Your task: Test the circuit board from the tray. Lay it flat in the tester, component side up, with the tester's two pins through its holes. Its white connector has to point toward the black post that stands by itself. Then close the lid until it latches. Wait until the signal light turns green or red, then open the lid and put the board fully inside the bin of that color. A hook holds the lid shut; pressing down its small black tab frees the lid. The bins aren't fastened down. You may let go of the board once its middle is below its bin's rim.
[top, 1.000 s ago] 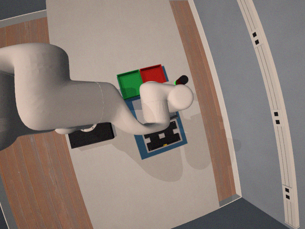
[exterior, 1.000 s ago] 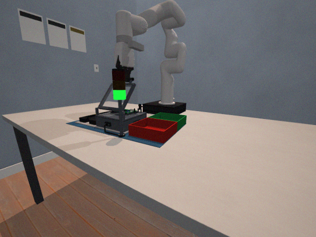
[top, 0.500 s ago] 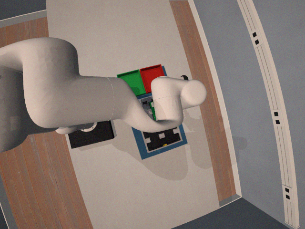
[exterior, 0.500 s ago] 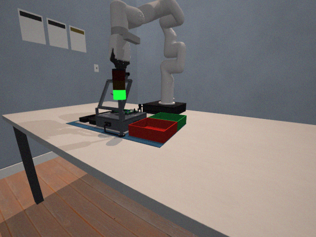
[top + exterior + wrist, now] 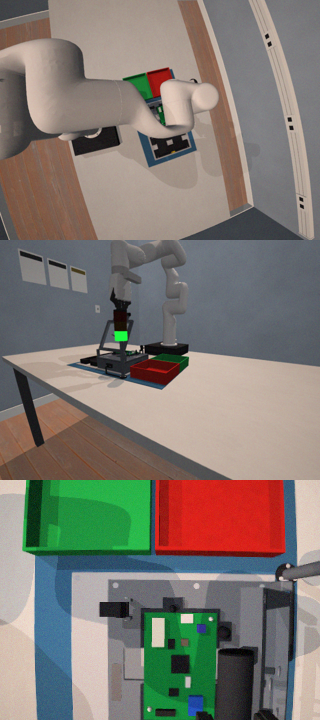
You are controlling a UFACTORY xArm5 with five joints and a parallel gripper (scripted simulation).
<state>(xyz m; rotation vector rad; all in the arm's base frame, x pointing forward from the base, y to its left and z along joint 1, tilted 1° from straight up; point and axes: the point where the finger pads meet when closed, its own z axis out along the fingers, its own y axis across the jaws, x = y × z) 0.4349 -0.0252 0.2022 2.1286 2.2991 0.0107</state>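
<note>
The circuit board [image 5: 179, 666] lies flat in the tester [image 5: 125, 645], apparently below both bins.

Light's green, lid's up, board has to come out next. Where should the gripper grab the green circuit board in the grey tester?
Probably across the two long edges of the green circuit board, coming straight down from above. It lies flat in the grey tester on pins, so it likely must lift vertically. Grip near mid-length, clear of the white connector. The gripper holds the raised lid's black handle, fingers partly apart.

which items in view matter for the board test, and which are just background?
Job:
green circuit board in the grey tester
raised lid frame
signal light, lit green
green bin
red bin
black tray
gripper

Background:
wall sheets
wall switch
</note>
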